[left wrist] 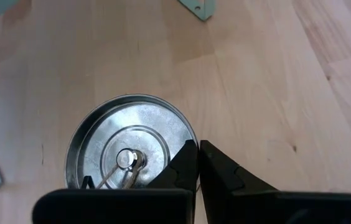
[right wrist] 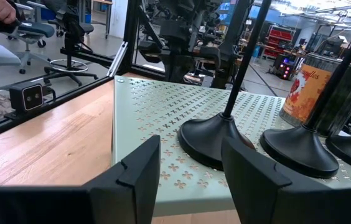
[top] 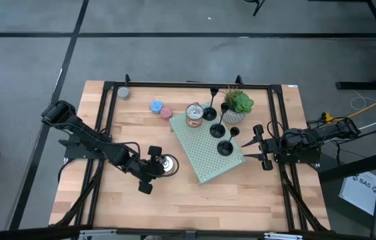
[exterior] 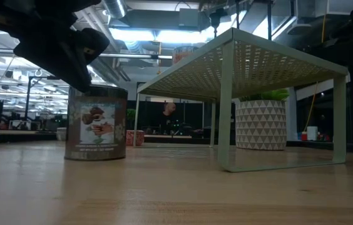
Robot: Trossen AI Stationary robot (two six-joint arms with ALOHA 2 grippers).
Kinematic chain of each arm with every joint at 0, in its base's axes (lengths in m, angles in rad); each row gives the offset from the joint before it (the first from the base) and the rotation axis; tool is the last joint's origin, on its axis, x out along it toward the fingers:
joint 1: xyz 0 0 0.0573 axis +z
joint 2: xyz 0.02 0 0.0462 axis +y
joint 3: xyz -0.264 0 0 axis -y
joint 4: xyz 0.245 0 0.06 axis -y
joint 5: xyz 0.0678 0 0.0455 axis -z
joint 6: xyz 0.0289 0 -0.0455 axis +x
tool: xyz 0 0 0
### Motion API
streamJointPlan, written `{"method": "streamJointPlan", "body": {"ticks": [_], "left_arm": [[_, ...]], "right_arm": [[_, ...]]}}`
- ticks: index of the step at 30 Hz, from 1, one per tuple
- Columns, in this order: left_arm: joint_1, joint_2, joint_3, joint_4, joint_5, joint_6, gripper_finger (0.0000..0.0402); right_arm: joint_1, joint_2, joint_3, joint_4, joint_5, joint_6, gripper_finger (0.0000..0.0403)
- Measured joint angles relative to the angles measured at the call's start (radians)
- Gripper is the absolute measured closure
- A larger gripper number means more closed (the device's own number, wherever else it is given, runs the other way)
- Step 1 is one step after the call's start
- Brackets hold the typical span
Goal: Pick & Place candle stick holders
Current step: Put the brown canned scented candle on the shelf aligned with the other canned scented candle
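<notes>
The right claw (top: 260,147) hangs spread beside three candle holders (top: 225,147) on the green rack (top: 205,163). The left claw (top: 155,168), pressed together, rests above a tin (top: 169,163).

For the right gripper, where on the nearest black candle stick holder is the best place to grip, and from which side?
Probably the thin upright stem, just above the round base. The nearest candle stick holder stands on the green perforated shelf, right before the open right gripper. A level approach from the shelf's right edge looks best: the flat base gives the fingers little to pinch.
</notes>
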Motion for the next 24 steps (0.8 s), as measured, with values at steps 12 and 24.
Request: {"method": "streamJointPlan", "body": {"ticks": [12, 24], "left_arm": [[0.000, 0.000, 0.000, 0.007, -0.011, -0.007, 0.0400], [-0.011, -0.081, 0.004, 0.024, -0.018, -0.019, 0.0400]], "right_arm": [[0.000, 0.000, 0.000, 0.000, 0.000, 0.000, 0.0231], [0.000, 0.000, 0.000, 0.000, 0.000, 0.000, 0.0231]]}}
